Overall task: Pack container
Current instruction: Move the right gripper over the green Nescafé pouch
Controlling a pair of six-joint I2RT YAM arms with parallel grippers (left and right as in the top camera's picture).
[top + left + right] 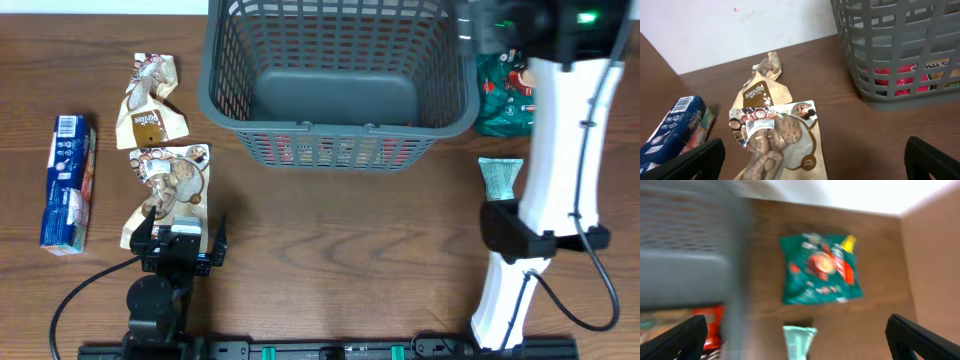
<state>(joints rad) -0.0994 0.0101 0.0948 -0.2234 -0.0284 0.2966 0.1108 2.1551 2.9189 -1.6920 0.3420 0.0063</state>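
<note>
Left gripper (186,232): spread wide and holding nothing, at the lower left of the overhead frame.
Under and just ahead of it: a cookie packet (780,136), brown with a clear window, lies flat on the wooden table (350,250); its near end reaches the open fingers.
Further out: a second brown packet (150,105), crumpled, sits above the first in the frame, and a blue packet (68,180) lies at the far left.
Right gripper (797,341): also spread wide and empty; its fingers show in the bottom corners of a blurred right wrist view.
Around it: a green packet (820,270) is at centre frame, with a mint sachet (799,336) at the bottom centre.
Container (340,125): the grey lattice basket stands upright at the top centre of the overhead frame, between the two groups of packets.
Step in hand: by my reading, the approach to a pick; nothing is gripped.
Next move: the right arm likely needs to drop, pinch the green packet, then lift it clear of the flared rim.
The wrist and overhead views show: red packets (895,82) through the slots low in the basket, though I cannot tell how many.
Only the overhead shows: both arms together, and the bare grey base of the basket.
</note>
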